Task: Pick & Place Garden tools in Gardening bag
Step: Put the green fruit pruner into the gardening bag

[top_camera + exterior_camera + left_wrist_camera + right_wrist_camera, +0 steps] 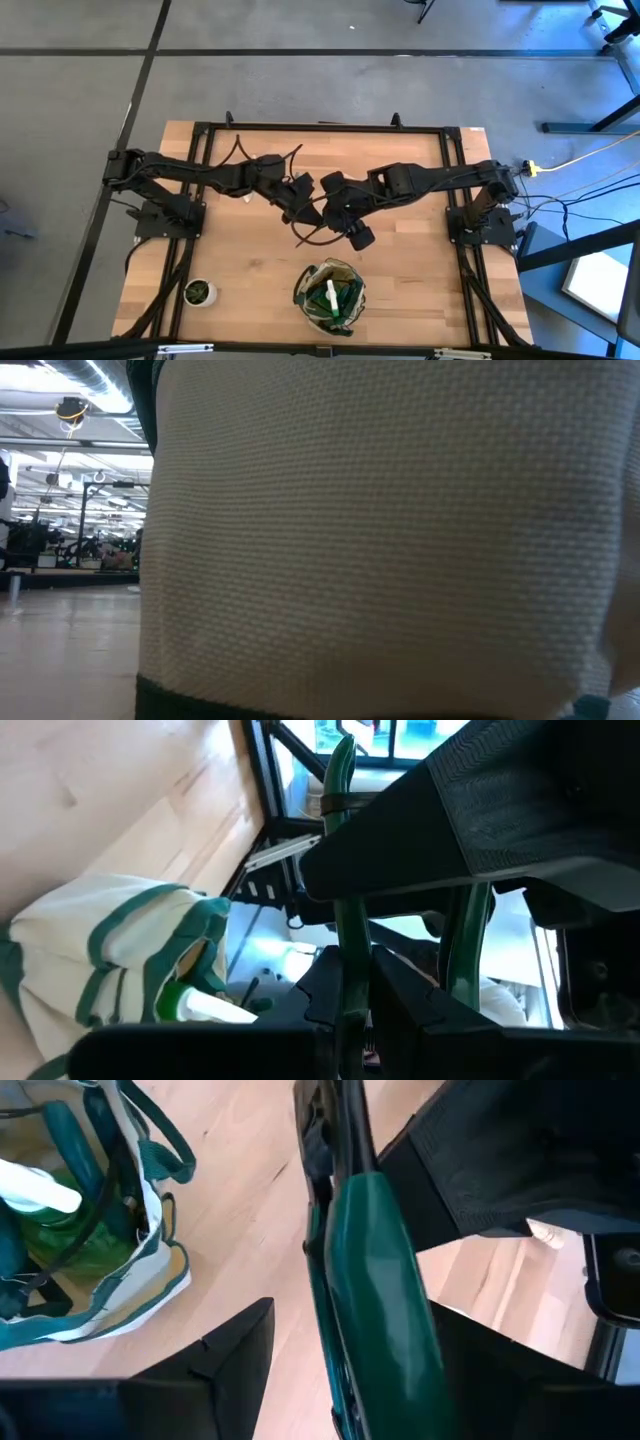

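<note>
High view: both dark arms meet over the middle of the pale wooden table point(250, 270), well back from the small olive-green and khaki fabric gardening bag point(303, 287) at the near edge.
Left gripper point(365, 1005): fingers closed tight on one thin green handle of the dark, green-handled pruning shears point(345, 935), which run straight out ahead of the fingers.
Right gripper point(352, 1315): fingers spread wide, one on each side of a thick green shears handle point(375, 1270); a gap shows at one finger, and contact at the other cannot be told.
Shears in the high view: mostly hidden between the two grippers, above the table.
Bag from the right wrist: off to one side of the fingers, standing open on the wood, loop handles up.
Bag contents: a green spray bottle with white trigger point(45, 1190) lying inside, beside other dark green tool parts too tangled to name.
Low view: filled almost wholly by the bag's woven khaki wall point(380, 530).
Small round potted plant point(198, 292): beside the bag, well apart from both grippers.
</note>
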